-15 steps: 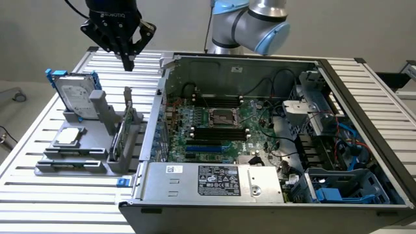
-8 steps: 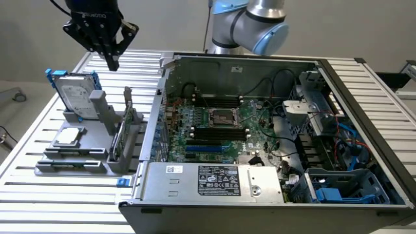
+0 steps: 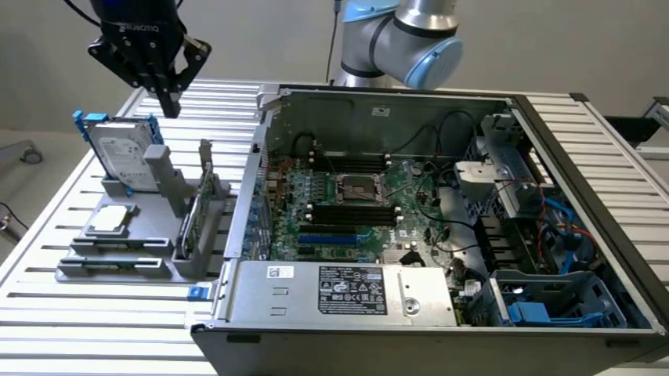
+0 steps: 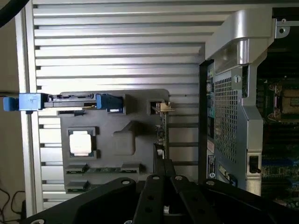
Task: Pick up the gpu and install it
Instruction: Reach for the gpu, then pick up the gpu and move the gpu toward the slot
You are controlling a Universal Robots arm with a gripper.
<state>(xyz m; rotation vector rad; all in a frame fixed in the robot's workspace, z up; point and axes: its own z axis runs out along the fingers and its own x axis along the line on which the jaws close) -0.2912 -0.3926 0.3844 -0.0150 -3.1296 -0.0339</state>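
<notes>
The step in hand reads as the approach to the pick, with nothing yet grasped. The gripper [image 3: 168, 106] hangs in the air above the far end of the rack [image 3: 115, 265], empty, its fingers drawn narrow and seemingly tip to tip. The gpu [image 3: 193, 213] stands on edge in a slot on the side of the rack nearest the case [image 3: 418, 348], a thin green board held upright and touching only the rack. On the exterior view's left of it, the hard drive [image 3: 124, 157] stands upright and the CPU chip [image 3: 112, 219] lies flat in its pocket. In the wrist view the gpu [image 4: 162, 123] shows edge-on as a thin line just beyond the gripper [image 4: 160, 161]. That suggests the two are roughly lined up, though how high the fingers sit above the card is hard to judge from here. The case lies open with the motherboard [image 3: 356, 196] exposed, and no card looks seated in its slots, so installation has not begun. By my reading, a grasp calls for the fingers to spread wider than the card is thick. It also needs a straight descent onto the top edge, keeping clear of the hard drive, and a pinch firm enough to lift the card squarely out of its slot.
</notes>
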